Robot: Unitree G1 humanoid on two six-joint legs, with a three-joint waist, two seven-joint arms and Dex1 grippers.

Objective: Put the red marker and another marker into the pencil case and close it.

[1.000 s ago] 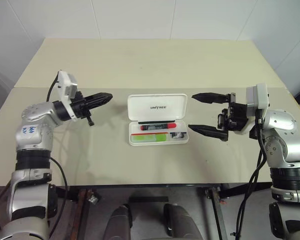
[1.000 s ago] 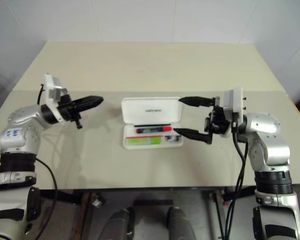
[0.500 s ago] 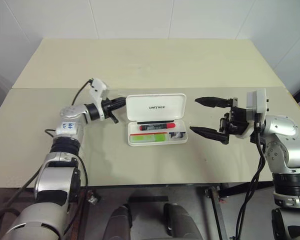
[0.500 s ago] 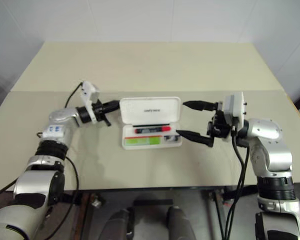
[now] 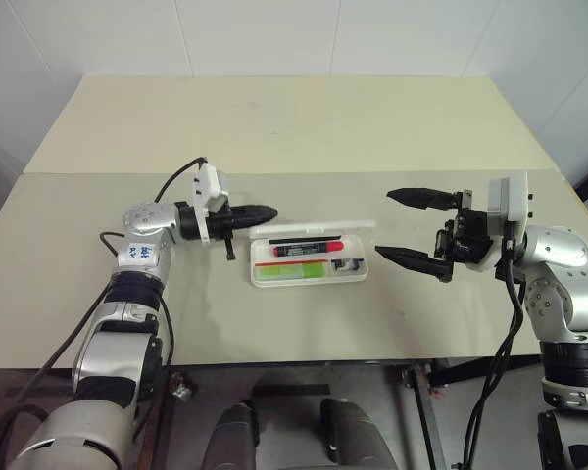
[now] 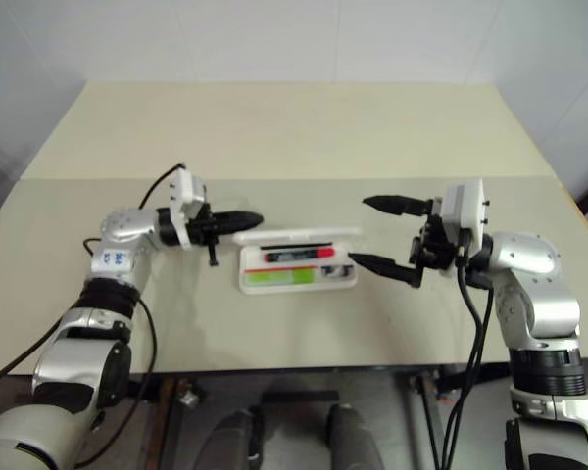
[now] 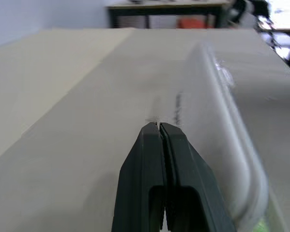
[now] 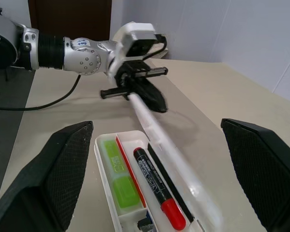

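Lying crosswise at mid-frame on my desk (image 5: 294, 313), the pencil case (image 5: 310, 262) holds the red marker (image 5: 308, 249), cap pointing right; the right wrist view adds another marker (image 8: 117, 175) beside it. Left hand (image 5: 265, 211) closed against the lid, right hand (image 5: 400, 225) spread wide, empty.

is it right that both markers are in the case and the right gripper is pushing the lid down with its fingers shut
Not quite. The left gripper, shut, is at the lid of the pencil case; the right gripper hangs open beside it. The right wrist view shows this. The red marker and another marker are inside.
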